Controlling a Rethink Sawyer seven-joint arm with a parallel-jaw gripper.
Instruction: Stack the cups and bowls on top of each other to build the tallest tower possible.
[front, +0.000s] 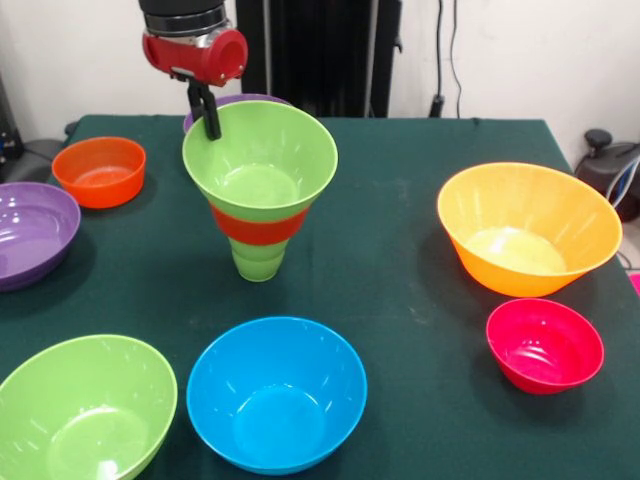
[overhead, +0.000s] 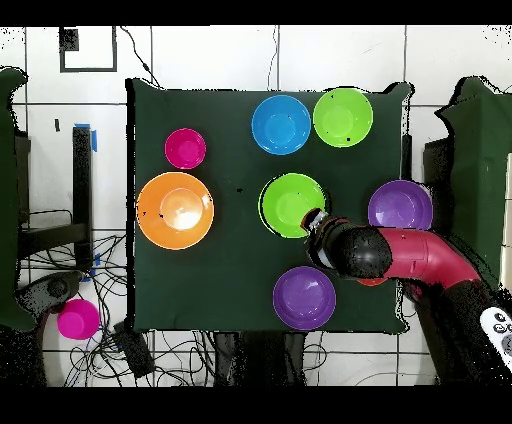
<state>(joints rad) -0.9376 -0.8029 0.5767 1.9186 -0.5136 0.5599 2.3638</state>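
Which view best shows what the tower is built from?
Front view: the tower shows its light-green cup base, orange-red band and lime-green bowl on top. Overhead shows only the top bowl's round mouth, with the gripper at its rim.

Red arm (overhead: 420, 255) lowered, gripper (front: 207, 112) pointing down (fingers indistinct)

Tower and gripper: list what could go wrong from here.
1. The tower flares from a slim cup base, so it looks top-heavy; a sideways nudge could tip it.
2. The gripper sits at the lime-green bowl's rim; pulling away sideways might drag the bowl or topple the stack.
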